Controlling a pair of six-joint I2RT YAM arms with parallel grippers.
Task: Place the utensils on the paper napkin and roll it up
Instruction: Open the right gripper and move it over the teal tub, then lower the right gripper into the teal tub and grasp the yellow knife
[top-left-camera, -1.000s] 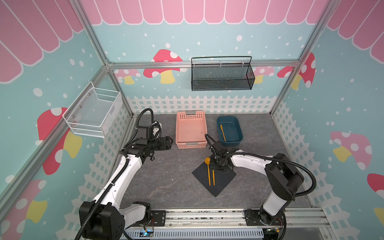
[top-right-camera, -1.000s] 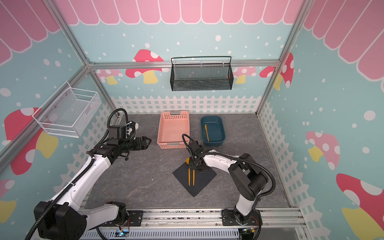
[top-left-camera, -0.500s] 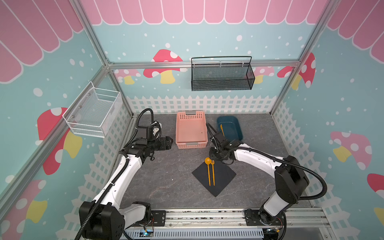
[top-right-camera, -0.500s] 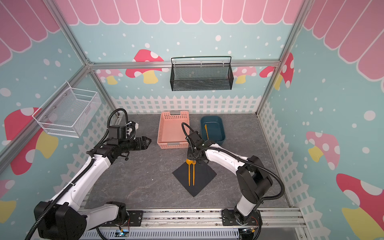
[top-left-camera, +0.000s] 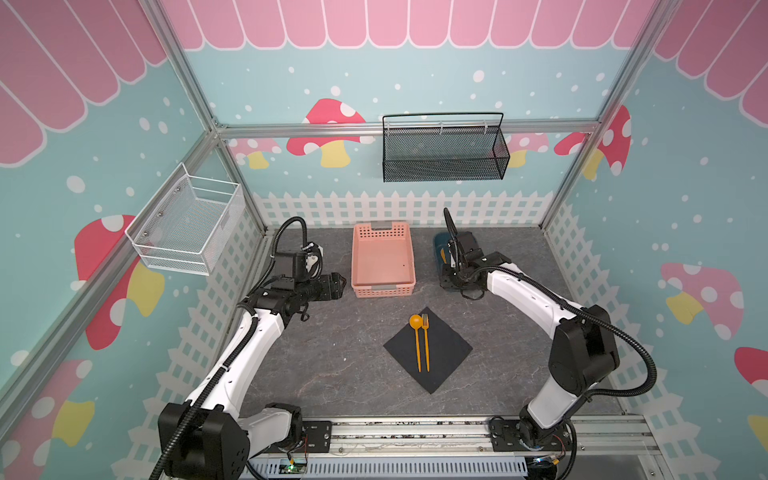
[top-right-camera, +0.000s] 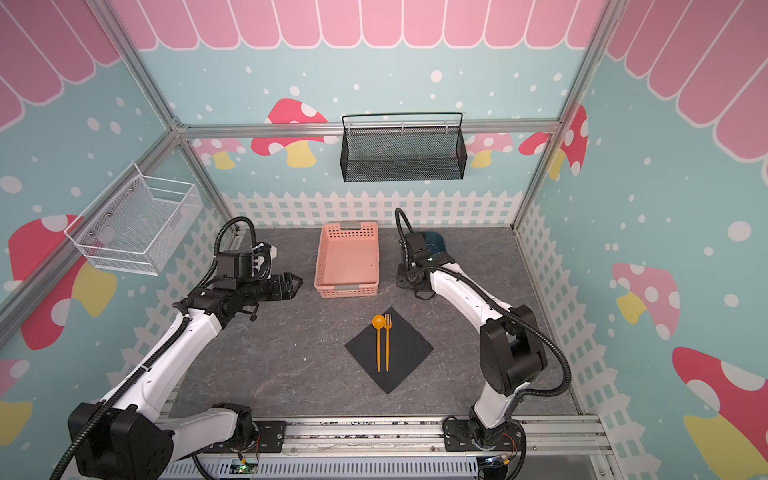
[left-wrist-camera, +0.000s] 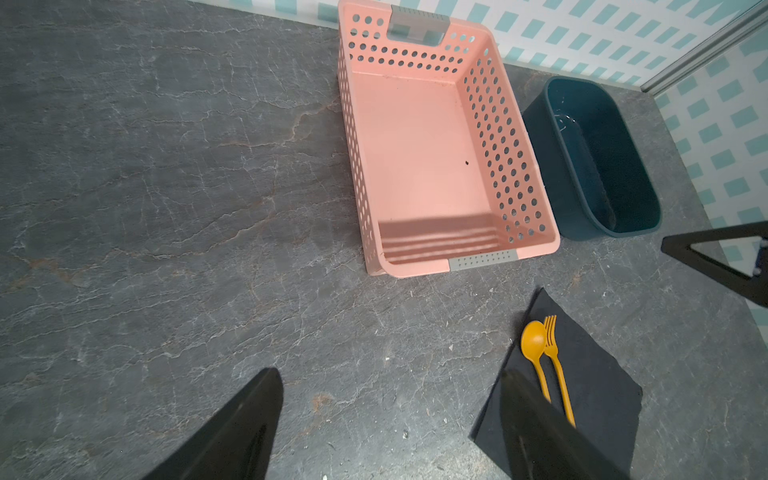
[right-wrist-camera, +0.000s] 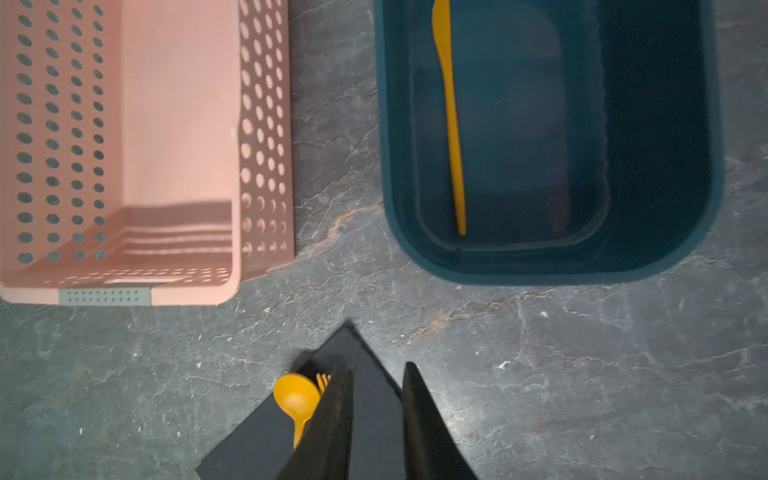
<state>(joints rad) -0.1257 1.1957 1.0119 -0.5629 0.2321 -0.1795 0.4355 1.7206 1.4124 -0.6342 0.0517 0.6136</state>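
on the far left of both top views a white wire bin (top-left-camera: 187, 224) hangs on the side wall. right of it and lower, at centre left, we see the left gripper (top-left-camera: 340, 284) held above the table (top-left-camera: 332, 374) and pointing at the basket (top-left-camera: 382, 291). its wrist view shows the fingers (left-wrist-camera: 232, 436) spread wide with nothing between them. the pink basket sits at the middle of the frame and we see nothing in it. below it, a little right of centre and apart from it, the black napkin (top-left-camera: 442, 357) lies flat as a diamond with one corner toward the basket. on the napkin the spoon (top-left-camera: 417, 345) and, just to its right, the fork (top-left-camera: 427, 345) lie side by side and parallel, heads toward the basket, handles toward the lower edge of the frame. high on the back wall, above and a touch right of these, hangs a black mesh rack (top-left-camera: 442, 158). at centre right the dark blue tub (top-left-camera: 438, 249) stands just beside the basket, mostly hidden in both top views by the right arm. the right wrist view shows the knife (right-wrist-camera: 451, 120) lying inside the tub, along the side nearer the basket. the right gripper (right-wrist-camera: 378, 365) hangs above the table in front of the tub, between tub and napkin; its fingers (right-wrist-camera: 419, 415) stand a narrow gap apart and hold nothing.
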